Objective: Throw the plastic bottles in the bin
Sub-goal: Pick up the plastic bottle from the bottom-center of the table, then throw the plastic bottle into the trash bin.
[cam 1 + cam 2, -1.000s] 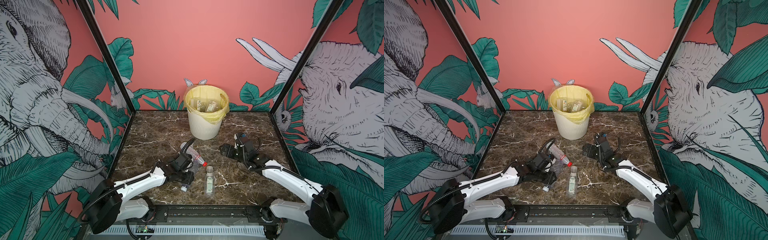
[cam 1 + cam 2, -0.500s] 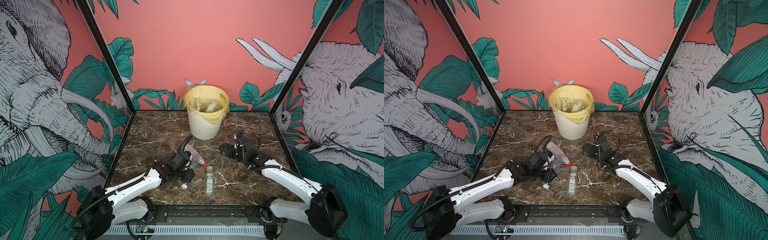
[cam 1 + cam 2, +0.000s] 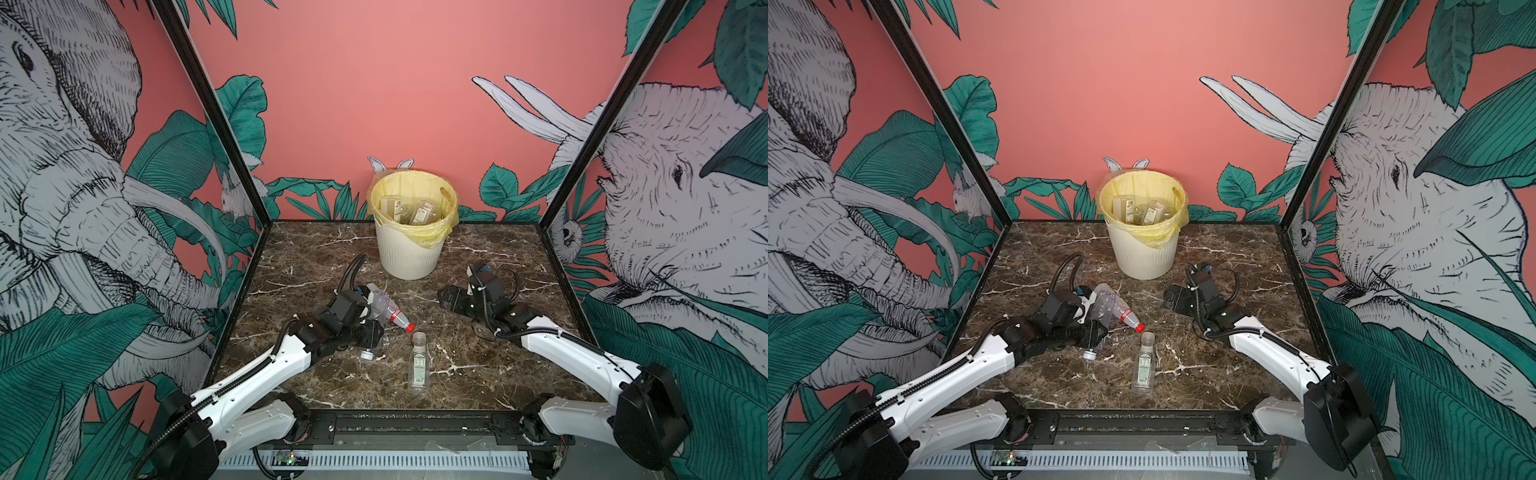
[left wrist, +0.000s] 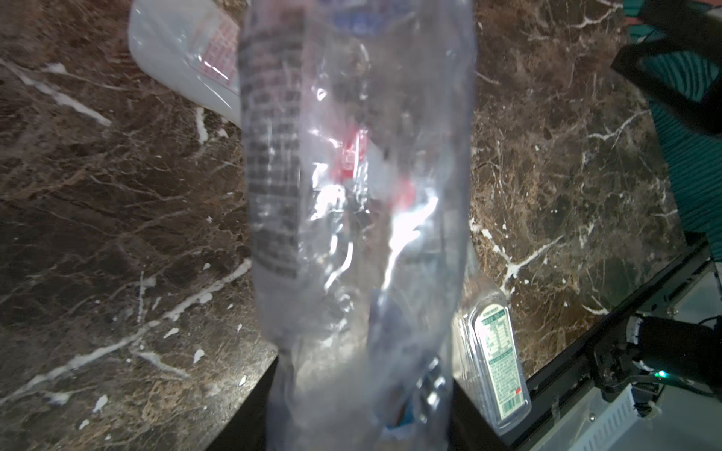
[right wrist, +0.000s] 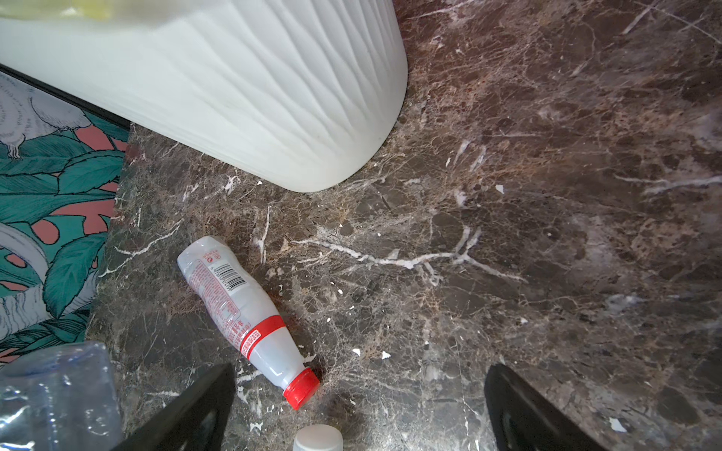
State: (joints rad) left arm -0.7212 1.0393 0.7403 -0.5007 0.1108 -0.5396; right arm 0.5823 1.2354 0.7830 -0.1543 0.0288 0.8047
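My left gripper (image 3: 368,334) (image 4: 363,394) is shut on a crumpled clear plastic bottle (image 4: 351,195) with a blue label; its white cap (image 3: 366,354) pokes out below the jaws. A red-capped bottle (image 3: 390,311) (image 5: 242,308) lies beside that gripper. A clear bottle with a white-green label (image 3: 419,368) (image 4: 492,351) lies nearer the front edge. The cream ribbed bin (image 3: 409,257) (image 5: 234,97) stands at the back centre with several bottles (image 3: 415,212) inside. My right gripper (image 3: 453,299) (image 5: 359,369) hovers open and holds nothing, right of the red-capped bottle.
Painted wall panels in black frames close in the marble table (image 3: 478,374) on the left, right and back. The yellow bag (image 3: 436,237) hangs over the bin's rim. A black rail (image 3: 399,424) runs along the front edge.
My left gripper has risen a little with the crumpled bottle, whose white cap now sits farther from the front edge. The right arm and the two lying bottles have not moved.
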